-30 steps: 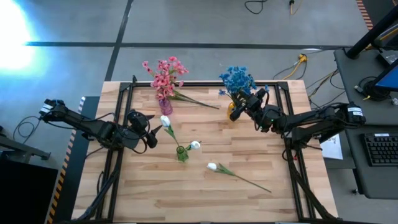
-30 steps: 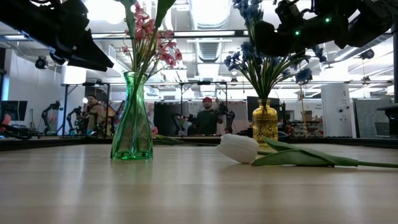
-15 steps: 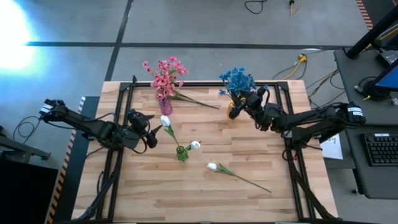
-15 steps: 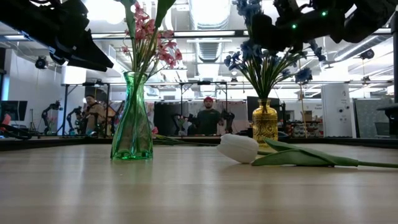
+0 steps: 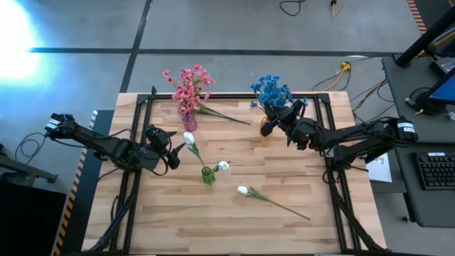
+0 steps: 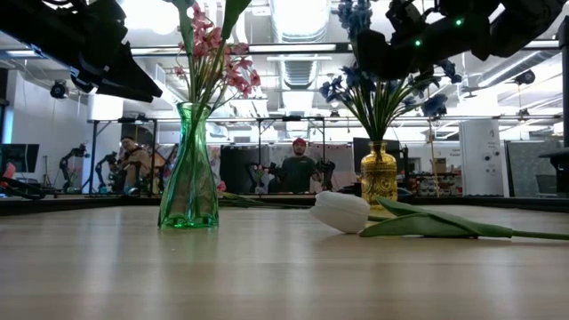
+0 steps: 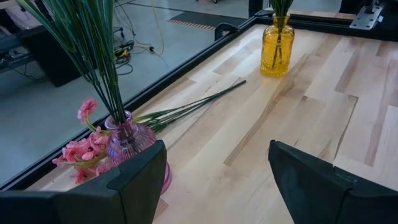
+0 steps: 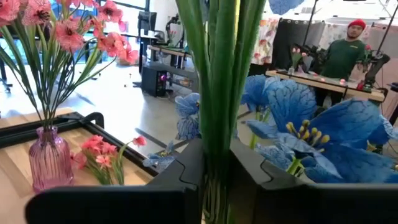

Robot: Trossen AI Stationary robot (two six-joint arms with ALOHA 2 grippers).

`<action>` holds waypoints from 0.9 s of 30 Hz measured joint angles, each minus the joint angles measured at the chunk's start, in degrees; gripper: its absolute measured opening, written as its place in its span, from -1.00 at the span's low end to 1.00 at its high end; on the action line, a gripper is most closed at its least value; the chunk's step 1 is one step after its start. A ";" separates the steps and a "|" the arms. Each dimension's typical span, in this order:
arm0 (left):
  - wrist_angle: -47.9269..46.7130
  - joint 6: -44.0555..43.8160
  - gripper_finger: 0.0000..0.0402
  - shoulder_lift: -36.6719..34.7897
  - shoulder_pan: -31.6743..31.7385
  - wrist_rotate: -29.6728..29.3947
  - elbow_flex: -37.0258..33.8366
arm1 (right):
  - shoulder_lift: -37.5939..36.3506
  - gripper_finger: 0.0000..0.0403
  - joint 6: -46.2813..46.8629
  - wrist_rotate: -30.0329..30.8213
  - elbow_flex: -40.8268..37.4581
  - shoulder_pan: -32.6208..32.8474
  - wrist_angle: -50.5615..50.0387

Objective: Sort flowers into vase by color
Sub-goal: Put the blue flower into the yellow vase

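Bright blue flowers [image 5: 270, 91] stand with their stems in a yellow vase [image 6: 379, 174]. My right gripper [image 5: 275, 124] is shut on those stems just above the vase. Pink flowers [image 5: 188, 84] stand in a pink vase [image 5: 189, 121]; one pink sprig [image 5: 222, 114] lies on the table beside it. Two white flowers [image 5: 189, 139] lean in the green vase [image 5: 207, 176]. A third white flower [image 5: 243, 190] lies flat on the table. My left gripper [image 7: 217, 162] is open beside the white flower's stem, with nothing between its fingers. My right gripper pinches the bundle of green stems [image 8: 217, 118] of the blue flowers between its two fingers, below the blossoms and above the vase's mouth. The fingers come about level from the table's right side and lie across the stems. The stems stand upright, lower ends in the yellow vase.
A black frame [image 5: 234, 94] runs round the tabletop. The table's near half holds the lying white flower and the green vase, with free wood around them. People [image 6: 298, 169] and equipment show in the room beyond the far edge.
My right gripper has edged a little toward the table's left, still shut on the blue stems, and now covers more of the yellow vase from above. The left arm has kept still.
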 joint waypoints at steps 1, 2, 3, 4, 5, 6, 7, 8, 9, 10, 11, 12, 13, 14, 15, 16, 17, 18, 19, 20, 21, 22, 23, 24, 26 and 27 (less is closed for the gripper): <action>0.00 0.00 0.33 0.00 -0.02 0.00 0.00 | 0.00 -0.82 -0.05 0.00 0.05 0.00 0.00; 0.00 0.00 0.33 0.00 0.00 0.00 0.00 | 0.00 -0.82 -0.10 -0.02 0.07 0.00 0.02; 0.00 -0.02 0.33 0.00 -0.02 0.00 0.00 | -0.02 -0.82 -0.08 -0.02 0.07 0.10 0.04; 0.00 0.00 0.33 0.00 0.00 0.00 0.00 | -0.02 -0.81 -0.04 -0.02 0.07 0.13 0.04; 0.00 -0.02 0.33 0.00 0.00 0.00 0.00 | 0.00 -0.80 0.07 0.02 0.07 0.35 0.04; 0.00 -0.02 0.33 0.00 -0.02 0.00 0.00 | -0.02 -0.78 0.34 0.02 0.07 0.59 0.04; 0.00 -0.01 0.33 0.00 -0.01 0.00 0.00 | -0.02 -0.75 0.53 0.00 0.07 0.92 0.03; 0.00 0.00 0.33 0.00 -0.01 0.00 0.00 | -0.02 -0.72 0.86 0.14 0.07 1.33 0.02; 0.00 -0.01 0.33 0.00 -0.01 0.00 0.00 | -0.02 -0.69 1.13 0.38 0.07 1.73 0.02; 0.00 -0.01 0.33 0.00 0.00 0.00 0.00 | -0.01 -0.65 1.51 0.58 0.07 2.10 0.02; -0.01 0.00 0.33 0.00 -0.01 0.00 0.00 | -0.02 -0.62 1.93 1.01 0.07 2.48 0.02; 0.00 0.00 0.33 0.00 0.00 0.00 0.00 | -0.02 -0.58 2.02 1.93 0.07 2.88 0.02; -0.02 -0.02 0.33 0.00 0.00 0.00 0.00 | -0.02 -0.55 1.97 2.99 0.07 3.27 0.02; 0.00 -0.02 0.33 0.00 -0.02 0.00 0.00 | -0.02 -0.52 1.89 4.04 0.07 3.58 0.02; 0.00 -0.02 0.33 0.00 0.00 0.00 0.00 | -0.02 -0.50 1.56 5.00 0.07 3.87 0.02; 0.00 0.00 0.33 0.00 -0.02 0.00 0.00 | -0.02 -0.47 1.26 5.57 0.07 4.10 0.02; -0.02 -0.01 0.33 0.00 -0.01 0.00 0.00 | -0.02 -0.45 0.99 6.06 0.07 4.28 0.01; -0.02 -0.02 0.33 0.00 -0.02 0.00 0.00 | -0.02 -0.43 0.87 6.25 0.07 4.38 0.00; -0.02 -0.02 0.33 0.00 -0.01 0.00 0.00 | -0.02 -0.42 0.84 6.26 0.07 4.42 0.00; -0.02 0.00 0.33 0.00 -0.01 0.00 0.00 | -0.02 -0.40 0.84 6.27 0.07 4.41 -0.01; -0.02 -0.02 0.33 0.00 -0.01 0.00 0.00 | -0.02 -0.39 0.86 6.27 0.07 4.41 -0.07; -0.02 -0.02 0.33 0.00 -0.02 0.00 0.00 | -0.02 -0.38 0.88 6.27 0.07 4.41 -0.11; -0.01 -0.02 0.33 0.00 -0.01 0.00 0.00 | -0.02 -0.38 0.88 6.27 0.07 4.39 -0.11; -0.02 -0.02 0.33 0.00 -0.02 0.00 0.00 | -0.02 -0.38 0.88 6.27 0.07 4.39 -0.11; -0.02 -0.02 0.33 0.00 -0.01 0.00 0.00 | -0.02 -0.39 0.88 6.27 0.07 4.43 -0.11; -0.02 -0.02 0.33 0.00 -0.02 0.00 0.00 | -0.02 -0.39 0.88 6.27 0.07 4.52 -0.13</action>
